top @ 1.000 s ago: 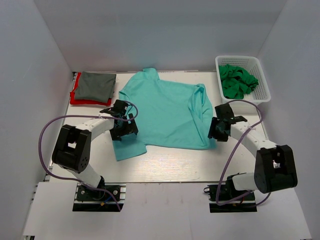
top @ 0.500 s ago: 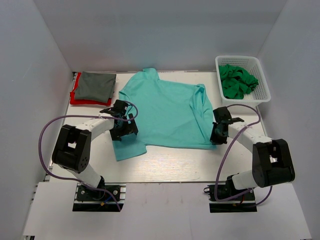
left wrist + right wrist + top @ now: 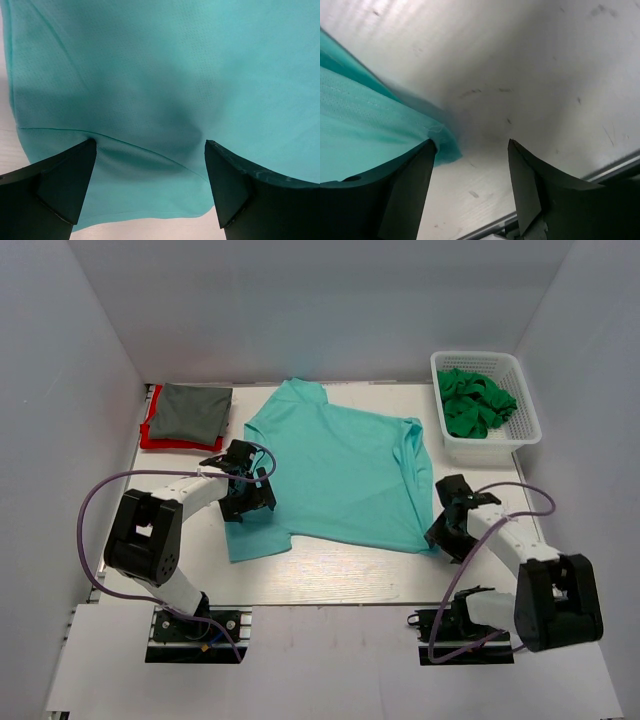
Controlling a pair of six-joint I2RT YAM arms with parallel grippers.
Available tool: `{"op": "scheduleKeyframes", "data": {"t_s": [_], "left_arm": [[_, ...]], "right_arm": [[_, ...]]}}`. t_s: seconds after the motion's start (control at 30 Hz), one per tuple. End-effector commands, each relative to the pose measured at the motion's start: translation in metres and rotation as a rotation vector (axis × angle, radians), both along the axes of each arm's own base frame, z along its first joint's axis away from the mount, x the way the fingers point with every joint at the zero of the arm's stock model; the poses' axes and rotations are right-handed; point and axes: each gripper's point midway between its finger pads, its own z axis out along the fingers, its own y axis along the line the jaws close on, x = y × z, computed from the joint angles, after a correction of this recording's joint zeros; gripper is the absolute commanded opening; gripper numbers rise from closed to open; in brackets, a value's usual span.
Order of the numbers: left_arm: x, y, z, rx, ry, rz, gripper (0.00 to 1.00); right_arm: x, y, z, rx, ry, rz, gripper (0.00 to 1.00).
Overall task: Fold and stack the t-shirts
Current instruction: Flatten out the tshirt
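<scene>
A large light teal t-shirt [image 3: 340, 475] lies spread flat mid-table. My left gripper [image 3: 250, 502] hovers open over its lower left part; in the left wrist view the gripper [image 3: 150, 165] has both fingers wide apart above the teal cloth [image 3: 160, 75] and its hem. My right gripper [image 3: 440, 535] sits at the shirt's near right corner, open. In the right wrist view that gripper [image 3: 472, 160] has bare table between its fingers, and the teal corner [image 3: 370, 135] lies against the left finger [image 3: 405, 195]. A folded dark grey shirt [image 3: 192, 410] rests on a red one [image 3: 152, 435] at the back left.
A white lattice basket [image 3: 480, 356] at the back right holds a crumpled bright green shirt [image 3: 475, 400]. The table's near metal edge [image 3: 615, 167] shows just beyond my right fingers. Grey walls enclose the table on three sides.
My right gripper moved toward the near edge, dragging the teal shirt's right corner with it, then opened and let it go. The shirt now lies flatter and shifted right. The left arm stayed still.
</scene>
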Motion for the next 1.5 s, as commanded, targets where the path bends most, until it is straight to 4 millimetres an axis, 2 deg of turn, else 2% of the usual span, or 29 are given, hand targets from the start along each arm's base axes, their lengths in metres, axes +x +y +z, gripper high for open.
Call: {"op": "scheduleKeyframes", "data": {"t_s": [0.0,0.07,0.13,0.17,0.2,0.23,0.27,0.3,0.33,0.47,0.53,0.57,0.63,0.67,0.7,0.73,0.77,0.8,0.83,0.9,0.93,0.97,1.0,1.1,1.17,1.3,1.37,1.4,1.47], "left_arm": [[-0.023,0.011,-0.013,0.044,0.095,0.022,1.0],[-0.023,0.011,-0.013,0.044,0.095,0.022,1.0],[-0.02,0.01,-0.011,0.041,0.086,0.022,1.0],[-0.017,0.009,-0.005,0.037,0.073,0.022,1.0],[-0.007,0.006,0.004,0.025,0.04,0.022,1.0],[-0.002,0.004,0.009,0.035,0.018,0.006,1.0],[0.001,0.005,0.017,0.044,0.006,-0.001,1.0],[0.012,0.002,0.031,0.031,-0.033,0.0,1.0],[0.018,0.0,0.04,0.028,-0.064,-0.018,1.0],[0.058,-0.016,0.087,-0.03,-0.231,-0.055,1.0],[0.077,-0.021,0.088,-0.027,-0.263,-0.079,1.0],[0.098,-0.025,0.1,-0.042,-0.317,-0.068,1.0],[0.122,-0.027,0.099,-0.035,-0.344,-0.078,1.0],[0.144,-0.031,0.091,-0.021,-0.355,-0.079,1.0],[0.153,-0.033,0.085,-0.014,-0.348,-0.088,1.0],[0.172,-0.036,0.094,-0.005,-0.384,-0.088,1.0],[0.184,-0.038,0.09,0.007,-0.395,-0.09,1.0],[0.193,-0.04,0.064,0.019,-0.349,-0.093,1.0],[0.209,-0.045,0.07,0.019,-0.373,-0.102,1.0],[0.219,-0.047,0.055,0.033,-0.353,-0.099,1.0],[0.228,-0.049,0.04,0.037,-0.337,-0.1,1.0],[0.23,-0.05,0.033,0.045,-0.324,-0.11,1.0],[0.229,-0.048,0.027,0.061,-0.303,-0.107,1.0],[0.232,-0.044,0.012,0.09,-0.283,-0.107,1.0],[0.225,-0.039,-0.003,0.113,-0.251,-0.104,1.0],[0.196,-0.015,-0.035,0.214,-0.144,-0.076,1.0],[0.187,0.002,-0.03,0.264,-0.137,-0.04,1.0],[0.174,0.009,-0.038,0.286,-0.108,-0.027,1.0],[0.164,0.022,-0.029,0.313,-0.103,-0.008,1.0]], "right_arm": [[-0.023,-0.011,0.009,-0.026,0.019,-0.157,0.66],[-0.008,-0.018,0.029,-0.049,-0.065,-0.138,0.66],[0.032,-0.008,0.049,-0.027,-0.188,0.093,0.71],[0.04,0.011,0.051,0.056,-0.204,0.179,0.71],[0.065,0.02,0.061,0.068,-0.29,0.28,0.75],[0.084,0.031,0.081,0.079,-0.356,0.36,0.76],[0.092,0.032,0.074,0.065,-0.32,0.379,0.77],[0.1,0.032,0.078,0.026,-0.325,0.435,0.81],[0.125,0.035,0.092,-0.013,-0.35,0.447,0.81],[0.176,0.048,0.113,-0.082,-0.444,0.525,0.88],[0.201,0.06,0.102,-0.099,-0.444,0.581,0.9],[0.217,0.066,0.1,-0.111,-0.439,0.596,0.9],[0.234,0.068,0.098,-0.164,-0.439,0.603,0.9],[0.26,0.068,0.098,-0.205,-0.446,0.58,0.9],[0.271,0.062,0.102,-0.256,-0.458,0.558,0.9],[0.286,0.058,0.114,-0.295,-0.483,0.539,0.9],[0.302,0.059,0.105,-0.314,-0.468,0.534,0.9],[0.309,0.058,0.104,-0.327,-0.469,0.536,0.9],[0.322,0.061,0.104,-0.346,-0.464,0.566,0.9],[0.342,0.069,0.097,-0.365,-0.453,0.597,0.9],[0.342,0.075,0.09,-0.342,-0.432,0.633,0.9],[0.352,0.081,0.099,-0.331,-0.462,0.635,0.9],[0.355,0.082,0.082,-0.323,-0.438,0.639,0.9],[0.364,0.075,0.076,-0.368,-0.425,0.651,0.9],[0.368,0.073,0.071,-0.395,-0.417,0.674,0.9],[0.37,0.074,0.057,-0.412,-0.373,0.73,0.9],[0.369,0.075,0.049,-0.416,-0.354,0.753,0.9],[0.368,0.071,0.045,-0.421,-0.338,0.749,0.9],[0.369,0.067,0.044,-0.437,-0.326,0.74,0.9]]}}
